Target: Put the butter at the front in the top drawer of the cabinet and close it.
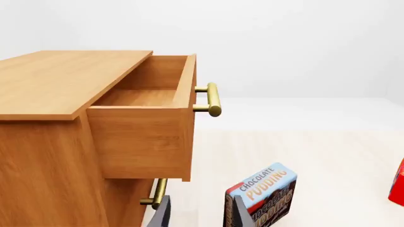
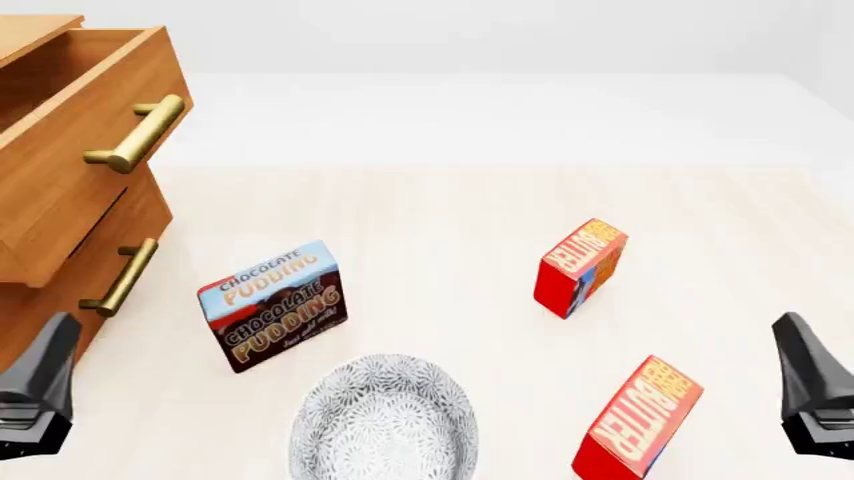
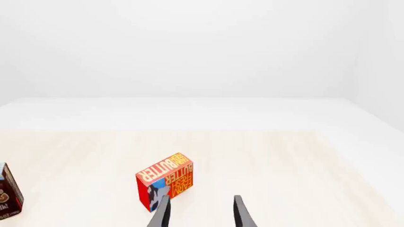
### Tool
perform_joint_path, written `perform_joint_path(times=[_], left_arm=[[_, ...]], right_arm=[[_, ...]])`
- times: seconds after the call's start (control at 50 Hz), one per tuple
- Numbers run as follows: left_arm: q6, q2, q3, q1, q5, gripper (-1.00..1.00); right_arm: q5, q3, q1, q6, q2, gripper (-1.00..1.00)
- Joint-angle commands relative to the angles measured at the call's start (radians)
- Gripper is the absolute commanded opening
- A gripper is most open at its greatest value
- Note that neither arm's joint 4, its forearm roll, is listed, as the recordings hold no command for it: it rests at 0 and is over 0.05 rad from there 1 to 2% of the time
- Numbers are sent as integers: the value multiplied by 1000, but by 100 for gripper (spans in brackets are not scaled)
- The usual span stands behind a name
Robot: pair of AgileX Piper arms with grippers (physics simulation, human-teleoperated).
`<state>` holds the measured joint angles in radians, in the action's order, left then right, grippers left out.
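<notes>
Setting: a simulated tabletop test scene, not a furnished room. Evidence: a pale wood-grain table surface [image 2: 441,210] backed by featureless white walls; an orange-brown wooden cabinet with brass bar handles [image 2: 60,215] at far left; flat-rendered grocery cartons and a grey patterned bowl [image 2: 384,420] near centre.

Front view: set high on the arms' side, looking forward and down over the table [image 2: 441,130], cabinet [image 2: 40,290] at its left edge; left wrist view: low and close to the cabinet [image 1: 57,156], facing its open top drawer [image 1: 142,137]; right wrist view: low over the table [image 3: 284,161], facing its far edge; pudding box [image 2: 274,305] shared by all three [image 1: 262,196] [image 3: 7,195]; one butter carton [image 2: 582,267] shared by front and right wrist [image 3: 165,187].
</notes>
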<state>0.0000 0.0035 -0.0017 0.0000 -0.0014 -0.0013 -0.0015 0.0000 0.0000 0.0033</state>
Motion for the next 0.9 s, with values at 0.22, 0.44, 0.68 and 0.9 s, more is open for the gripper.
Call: perform_joint_path(times=[0.22, 0.44, 0.68, 0.9], left_arm=[[0, 11, -4, 0, -6, 100], [-8, -1, -8, 0, 2, 100], [12, -3, -38, 41, 27, 100], [-27, -1, -237, 111, 305, 100]], right_arm=[[-8, -2, 0, 0, 11, 100], [-8, -3, 0, 0, 11, 100], [-3, -4, 0, 0, 7, 100], [0, -4, 0, 1, 4, 100]])
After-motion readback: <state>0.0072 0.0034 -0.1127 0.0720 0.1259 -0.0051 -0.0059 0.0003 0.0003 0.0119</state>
